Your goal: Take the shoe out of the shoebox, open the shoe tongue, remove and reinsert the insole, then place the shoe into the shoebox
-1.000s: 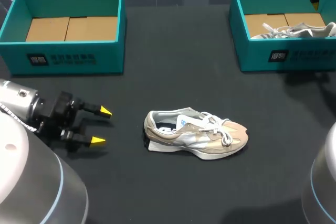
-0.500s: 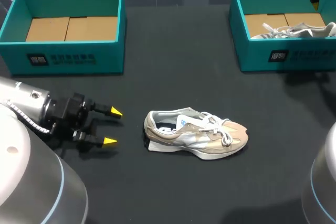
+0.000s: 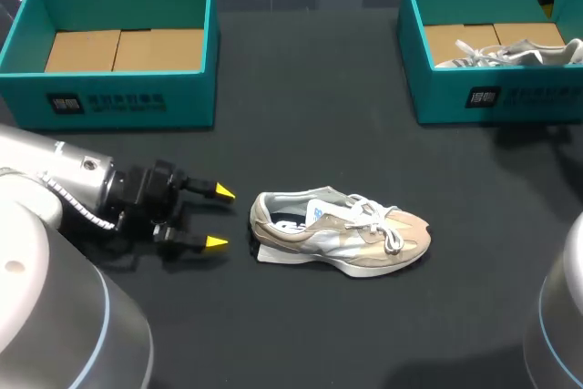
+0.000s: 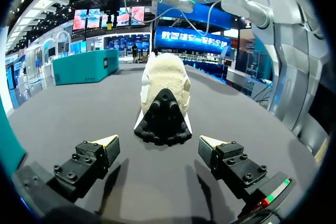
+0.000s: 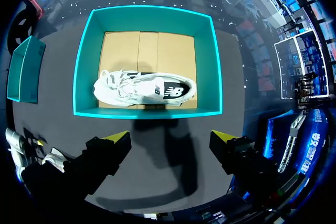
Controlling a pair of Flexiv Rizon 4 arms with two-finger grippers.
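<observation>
The left gripper point(image 3: 219, 218) has its jaws wide apart and empty, low over the table, just beside the heel of the beige shoe point(image 3: 342, 234). This shoe lies near the table's middle, with its toe toward the right edge. The right gripper point(image 5: 169, 137), jaws likewise apart and empty, hangs above the teal shoebox point(image 5: 147, 113) at the far right corner, and only its wrist view shows the whole white shoe point(image 5: 144, 88) inside.

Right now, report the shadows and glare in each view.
Head view: even light, faint shadows under the shoe and the left gripper. Left wrist view: its fingers throw dark streaks on the table; no glare on the shoe. Right wrist view: the right gripper's shadow falls on the table before the shoebox, whose cardboard floor is brightly lit.
</observation>
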